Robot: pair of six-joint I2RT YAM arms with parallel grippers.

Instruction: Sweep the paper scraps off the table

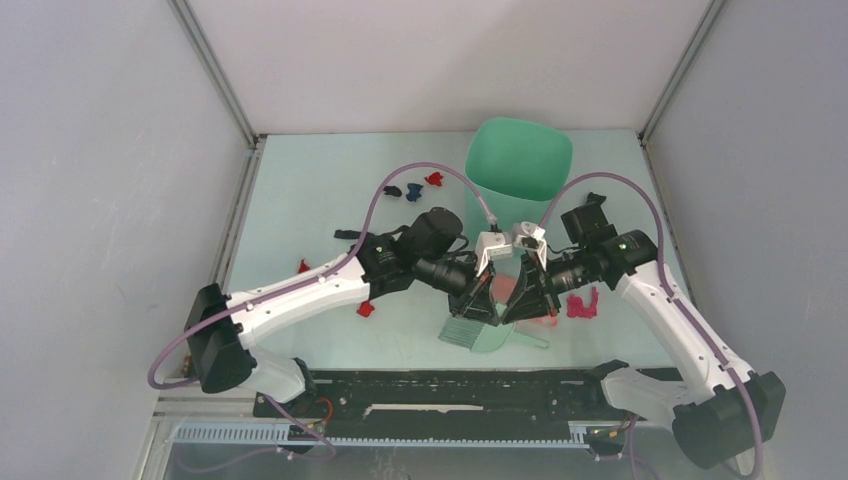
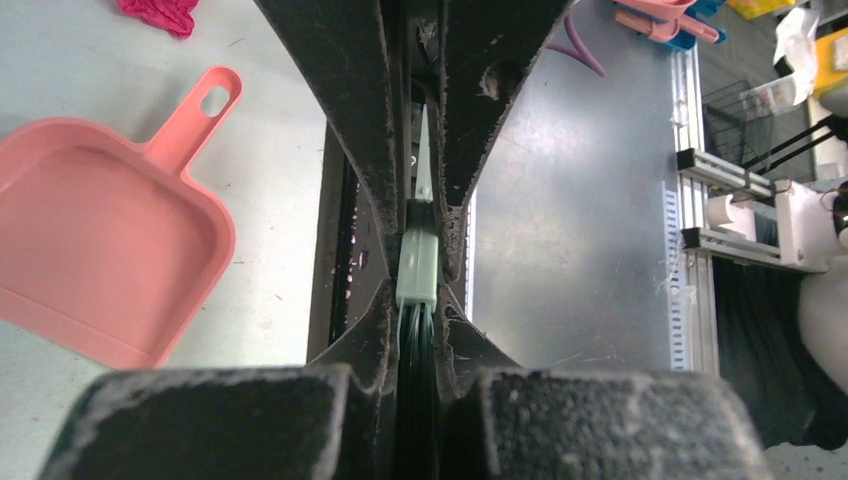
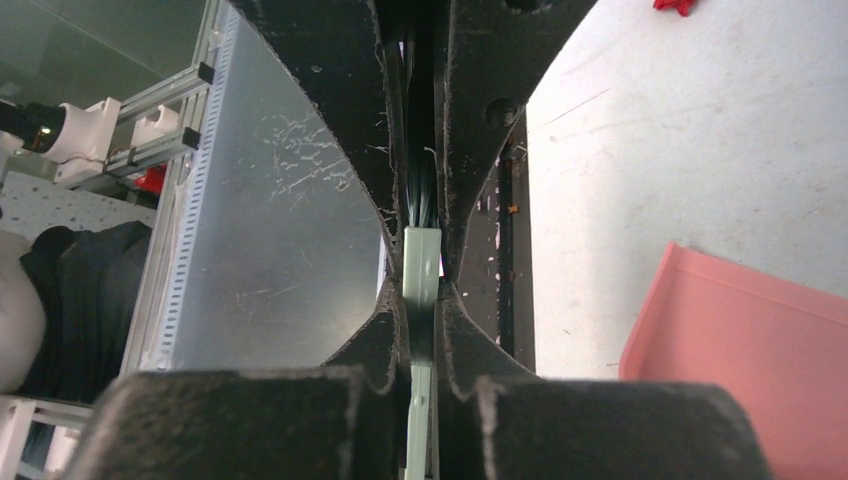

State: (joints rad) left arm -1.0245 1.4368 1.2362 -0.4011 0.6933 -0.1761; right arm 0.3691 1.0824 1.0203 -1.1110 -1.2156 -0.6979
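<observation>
Table (image 1: 300, 210) holds pink paper scraps (image 1: 582, 304) beside right hand (image 1: 522, 308).

Soft, even light from above keeps the worktop (image 1: 300, 200) bright, with only faint shadows beneath the arms. Both wrist views are sharp on the worktop. The left gripper (image 2: 415, 60) and right gripper (image 3: 425, 60) look dark, blurring nearest the lens. The metal sheet (image 3: 290, 200) beside the worktop shows pale glare.
</observation>
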